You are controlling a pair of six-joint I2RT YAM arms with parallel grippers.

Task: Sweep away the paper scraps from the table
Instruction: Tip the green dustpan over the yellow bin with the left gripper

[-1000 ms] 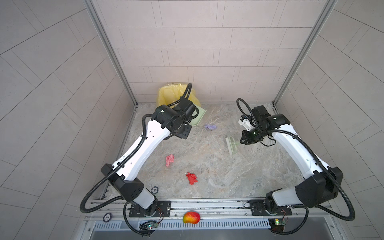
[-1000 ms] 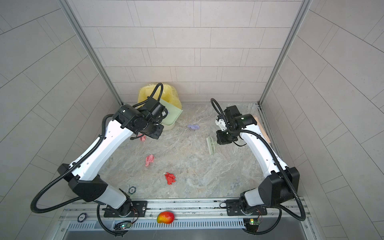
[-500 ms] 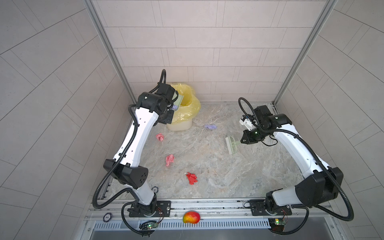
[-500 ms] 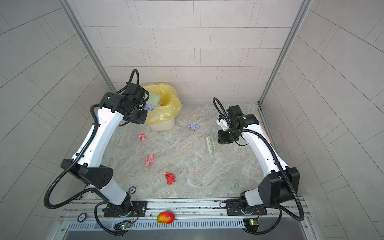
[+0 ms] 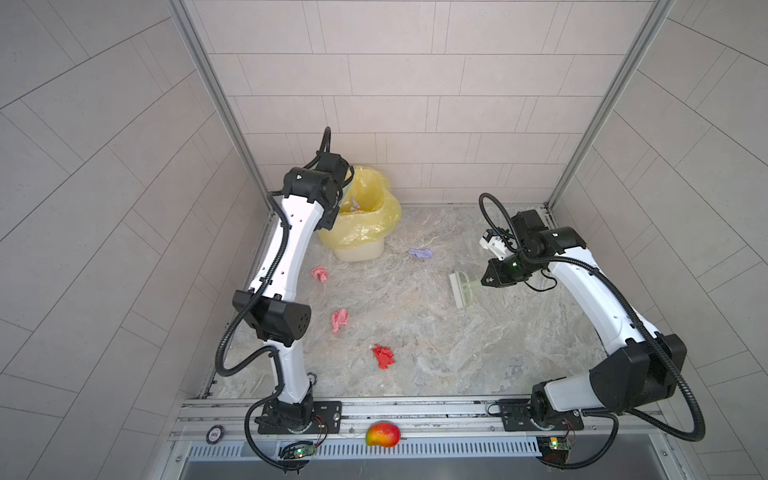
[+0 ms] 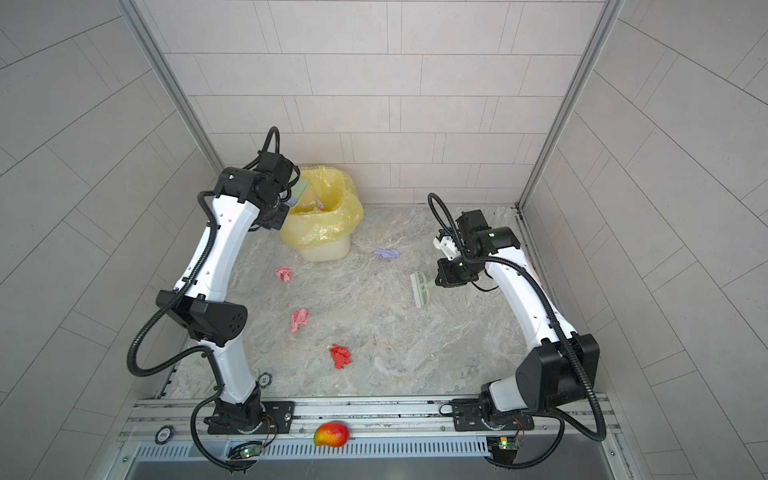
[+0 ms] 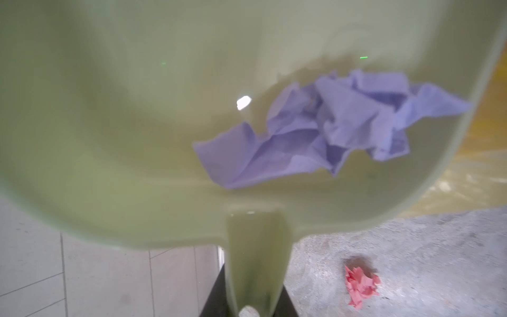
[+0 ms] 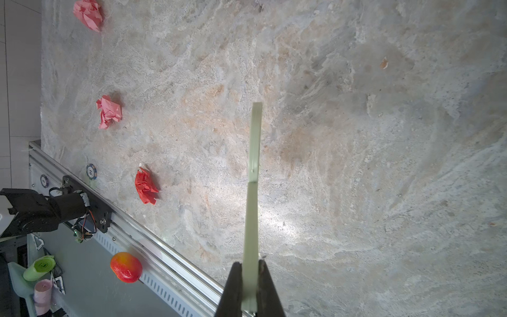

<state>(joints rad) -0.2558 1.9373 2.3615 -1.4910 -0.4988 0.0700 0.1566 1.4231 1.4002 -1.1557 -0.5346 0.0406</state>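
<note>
Dumping step, judged: left gripper (image 7: 248, 300) clenched dustpan (image 7: 131, 142) handle at bin (image 5: 360, 249) rim, lavender scrap (image 7: 315, 131) in pan; right gripper (image 8: 251, 288) clamped brush (image 8: 253, 164), far from bin. Next likely needed steeper tilt.

grey-beige marbled table (image 5: 478, 345), crumpled pink wad (image 5: 320, 273) near its back left, second pink wad (image 5: 340, 320) well apart further forward, red wad (image 5: 383, 356) toward the front, lavender wad (image 5: 421, 253) toward the back, second lavender wad (image 7: 315, 129) crumpled inside a pale green dustpan (image 7: 109, 123)
</note>
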